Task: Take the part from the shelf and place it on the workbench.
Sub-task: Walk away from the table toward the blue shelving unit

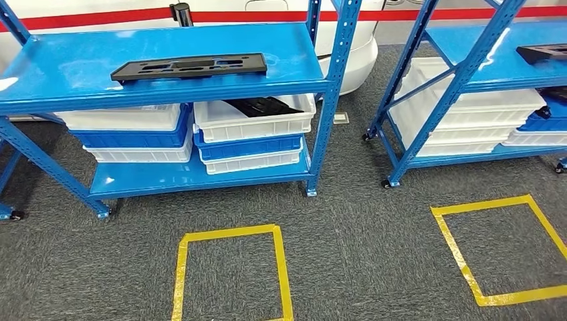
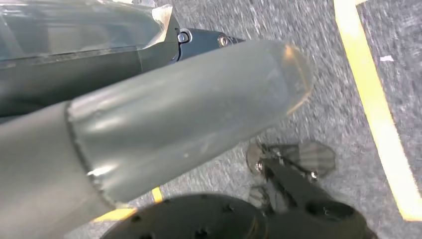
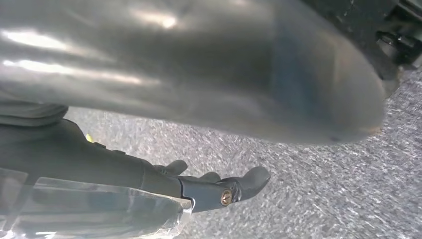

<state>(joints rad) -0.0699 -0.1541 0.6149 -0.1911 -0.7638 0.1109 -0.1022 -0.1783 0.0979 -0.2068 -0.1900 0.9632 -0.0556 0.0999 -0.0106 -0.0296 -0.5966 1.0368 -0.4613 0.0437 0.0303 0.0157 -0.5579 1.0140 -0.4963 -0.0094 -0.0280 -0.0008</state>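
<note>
A flat black part (image 1: 189, 67) with cut-outs lies on the top board of the blue shelf (image 1: 60, 77) ahead of me. My left hand (image 2: 189, 119) hangs over the grey carpet, its thick thumb apart from the dark fingers (image 2: 199, 39), and it holds nothing. Over the carpet on the other side my right hand (image 3: 199, 74) hangs too, its dark fingers (image 3: 219, 191) stretched out away from the thumb, with nothing in it.
White and blue bins (image 1: 251, 137) are stacked on the shelf's lower board, one holding black parts (image 1: 264, 105). A second blue shelf (image 1: 461, 67) at the right carries another black part (image 1: 545, 52). Two yellow tape squares (image 1: 231, 234) (image 1: 495, 204) mark the carpet.
</note>
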